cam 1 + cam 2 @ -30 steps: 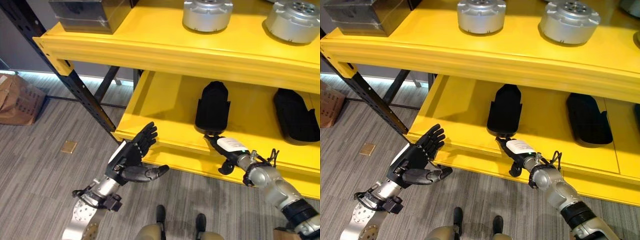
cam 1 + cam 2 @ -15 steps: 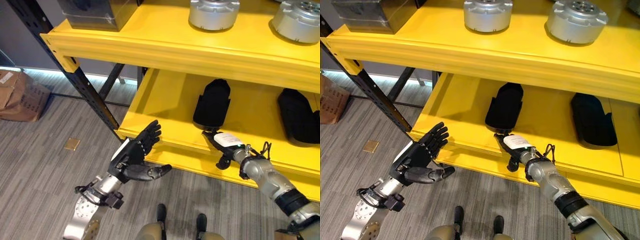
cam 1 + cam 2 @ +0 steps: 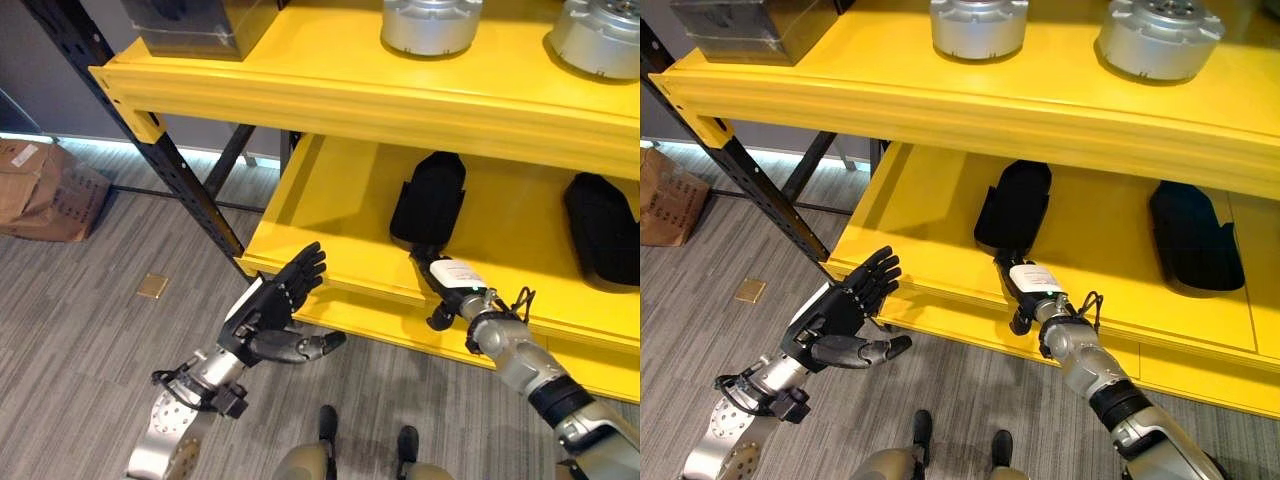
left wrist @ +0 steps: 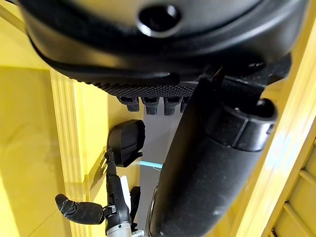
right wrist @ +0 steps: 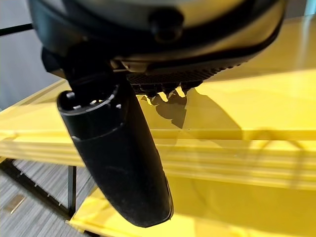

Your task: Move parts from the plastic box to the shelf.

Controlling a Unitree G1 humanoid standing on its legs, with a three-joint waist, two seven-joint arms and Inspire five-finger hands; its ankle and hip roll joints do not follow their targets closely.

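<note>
A black moulded part (image 3: 429,198) lies on the lower yellow shelf (image 3: 330,215). My right hand (image 3: 449,281) reaches in from the lower right, its fingers straight and their tips at the part's near end, its thumb hanging over the shelf's front lip. It is open and holds nothing. The left wrist view also shows that part (image 4: 126,143) and the right hand (image 4: 116,200). My left hand (image 3: 266,311) hovers open in front of the lower shelf's left front edge, fingers spread and empty.
A second black part (image 3: 603,230) lies further right on the lower shelf. The upper shelf (image 3: 330,95) carries two silver round parts (image 3: 430,22) (image 3: 598,30) and a dark metal box (image 3: 190,25). A black rack upright (image 3: 170,160) and a cardboard box (image 3: 45,190) stand at left.
The whole picture has shifted a little. My right arm has stretched slightly further in, its fingertips staying at the black part's near end. The left hand has hardly moved.
</note>
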